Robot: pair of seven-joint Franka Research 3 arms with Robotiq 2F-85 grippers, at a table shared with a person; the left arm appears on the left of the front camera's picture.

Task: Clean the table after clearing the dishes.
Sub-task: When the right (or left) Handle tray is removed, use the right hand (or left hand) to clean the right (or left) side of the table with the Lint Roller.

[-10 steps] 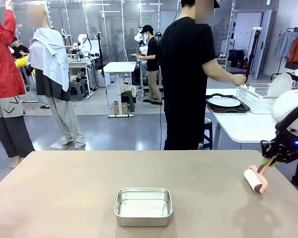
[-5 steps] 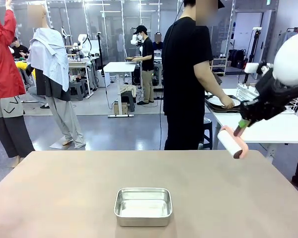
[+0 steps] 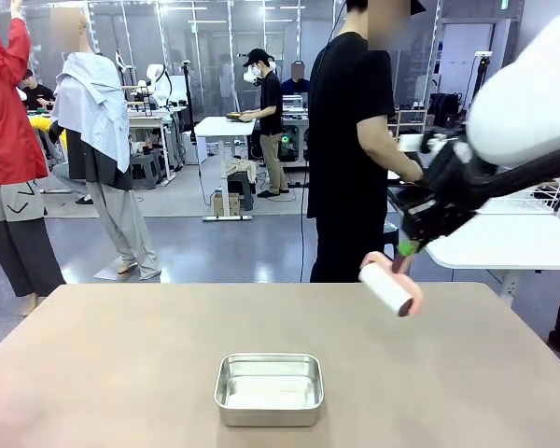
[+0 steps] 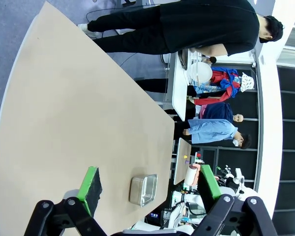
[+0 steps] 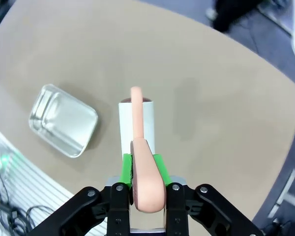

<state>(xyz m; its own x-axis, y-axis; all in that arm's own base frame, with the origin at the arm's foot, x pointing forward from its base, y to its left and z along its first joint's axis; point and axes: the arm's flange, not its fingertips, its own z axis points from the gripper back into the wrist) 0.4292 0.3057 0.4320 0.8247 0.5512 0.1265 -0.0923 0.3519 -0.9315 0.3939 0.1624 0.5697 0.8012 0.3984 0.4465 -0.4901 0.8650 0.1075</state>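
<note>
1. Gripping the pink-handled lint roller (image 3: pixel 389 287), the right gripper (image 5: pixel 142 183) holds its jaws shut above the tabletop's (image 3: pixel 121 373) far right part.
2. Left gripper (image 4: pixel 150 189) jaws gape wide, empty.
3. Steel pan (image 3: pixel 269 387) sits near the tabletop's near edge, centred.

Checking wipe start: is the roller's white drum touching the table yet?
No. In the front view the roller, held by the right gripper, appears above the table.
</note>
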